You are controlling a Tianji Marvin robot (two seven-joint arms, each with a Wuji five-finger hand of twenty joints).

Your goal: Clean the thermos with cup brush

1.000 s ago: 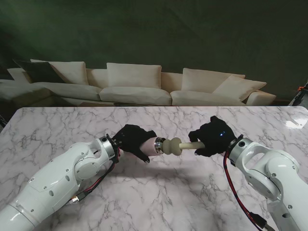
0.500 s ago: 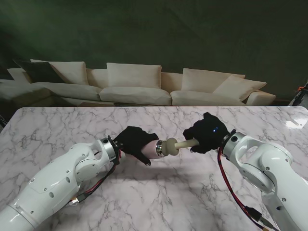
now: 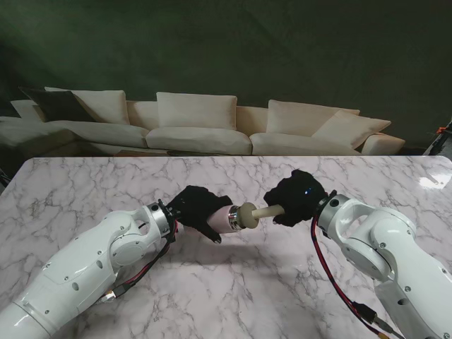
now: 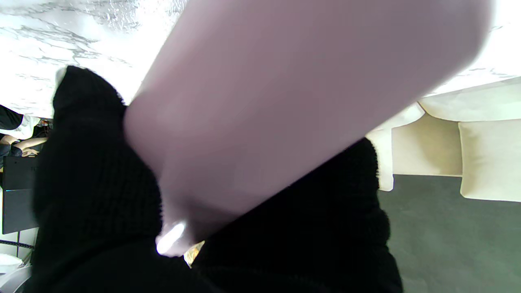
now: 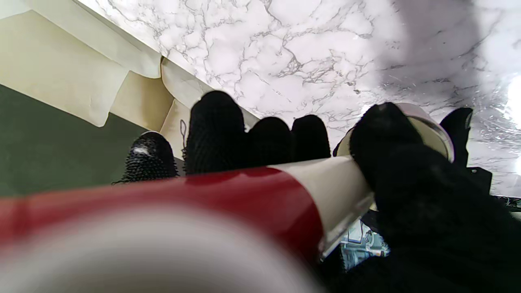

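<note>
**Brush head at thermos mouth, both hands gripping**

We find the left hand (image 3: 196,208) wrapped around the pink thermos (image 3: 220,217), holding it on its side above the marble table (image 3: 233,282), mouth facing the robot's right. Our left wrist view confirms black fingers (image 4: 93,162) clasping the thermos body (image 4: 285,101). The right hand (image 3: 295,197) grips the brush (image 3: 256,214) by its handle; the right wrist view shows fingers (image 5: 215,134) curled over the red and white handle (image 5: 285,191). The cream brush head sits at the thermos mouth; how far it has entered we cannot tell.
</note>
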